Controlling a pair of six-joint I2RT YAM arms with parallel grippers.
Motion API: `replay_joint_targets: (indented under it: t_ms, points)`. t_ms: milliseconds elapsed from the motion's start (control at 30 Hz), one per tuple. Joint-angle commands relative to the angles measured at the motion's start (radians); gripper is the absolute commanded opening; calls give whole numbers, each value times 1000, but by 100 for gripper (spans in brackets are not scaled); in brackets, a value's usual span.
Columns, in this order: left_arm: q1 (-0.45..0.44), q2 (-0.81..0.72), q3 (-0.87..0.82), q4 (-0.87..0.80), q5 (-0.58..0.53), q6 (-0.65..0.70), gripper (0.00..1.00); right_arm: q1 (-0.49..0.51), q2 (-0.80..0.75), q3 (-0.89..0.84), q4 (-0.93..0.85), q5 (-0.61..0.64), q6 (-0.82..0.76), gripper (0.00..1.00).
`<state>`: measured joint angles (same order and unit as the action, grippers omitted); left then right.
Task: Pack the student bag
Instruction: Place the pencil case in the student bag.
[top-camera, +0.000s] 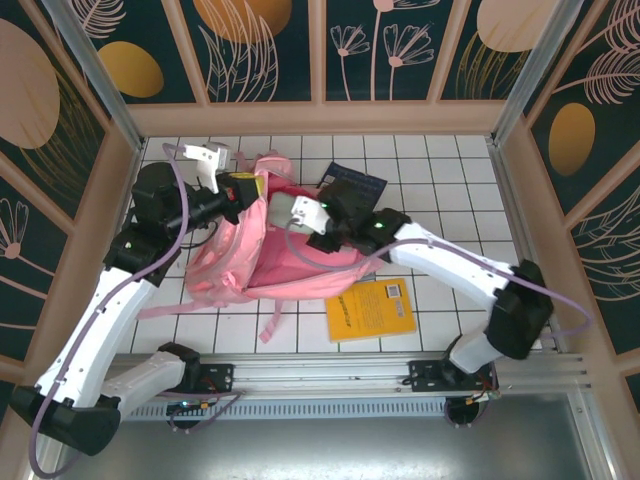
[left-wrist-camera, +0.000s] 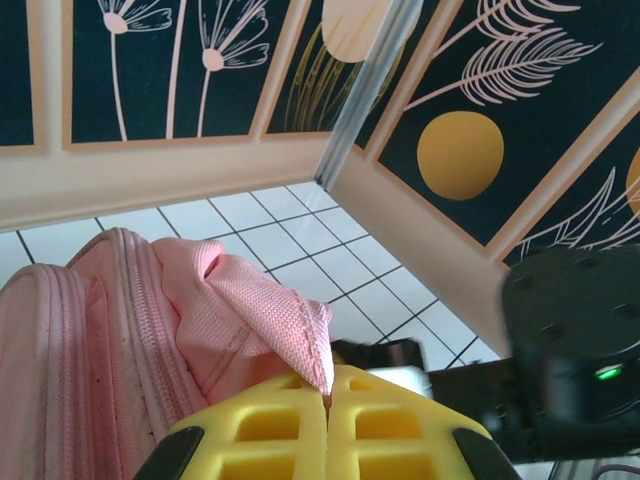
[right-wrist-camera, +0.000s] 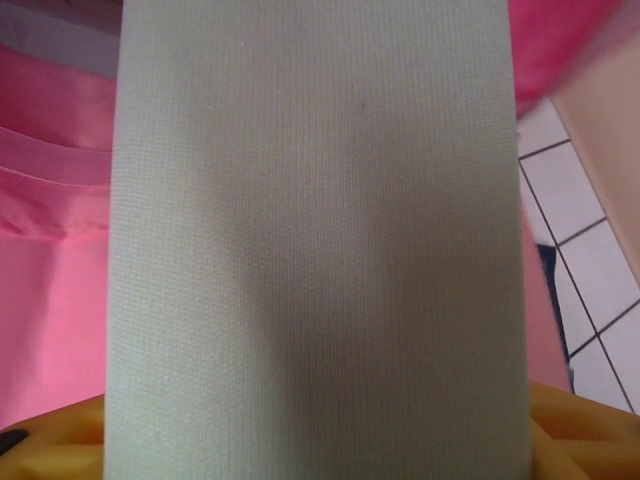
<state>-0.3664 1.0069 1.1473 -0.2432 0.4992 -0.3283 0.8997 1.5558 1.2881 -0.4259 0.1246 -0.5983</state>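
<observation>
The student bag (top-camera: 245, 255) is seen lying on the white tiled table (top-camera: 450, 170), left of centre, with its long pink straps trailing toward the near edge. And here, at the bag's far end, the left gripper (top-camera: 258, 190) is pressed in. From the left wrist camera its yellow jaws are shown clamped tight on a pink flap (left-wrist-camera: 295, 320) of the bag's fabric, which is pulled up into a peak above the zip-lined body of the bag (left-wrist-camera: 90, 350).

Over to the right gripper (top-camera: 296, 212), which is placed just beside the left one, above the bag's upper part. A grey item (top-camera: 281, 210) is held in it. In the right wrist view the grey item (right-wrist-camera: 315, 240) has a fine woven surface and stands between the yellow fingers (right-wrist-camera: 585, 425), which are closed against its sides. It may be a pouch or a covered book; the view is too close to be sure. Pink bag fabric (right-wrist-camera: 50, 300) is seen behind it.

A yellow book (top-camera: 370, 308) is laid flat on the tiles just beside the bag's near right corner. A dark blue book (top-camera: 358, 180) is partly covered by the right arm, farther back.
</observation>
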Motion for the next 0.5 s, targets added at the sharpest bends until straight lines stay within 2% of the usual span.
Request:
replay_joint_targets:
  t_ms: [0, 200, 333, 367, 467]
  points:
    - [-4, 2, 49, 177, 48, 25, 0, 36, 134, 92, -77, 60, -71, 56]
    - [-4, 55, 68, 209, 75, -4, 0, 87, 310, 220, -48, 18, -157, 58]
    - [-5, 93, 49, 261, 144, -50, 0, 110, 391, 277, -30, -44, -196, 59]
    - [-5, 102, 42, 270, 153, -58, 0, 115, 409, 290, -20, -58, -198, 60]
    - [-4, 111, 34, 280, 148, -69, 0, 117, 434, 287, 80, -62, -163, 72]
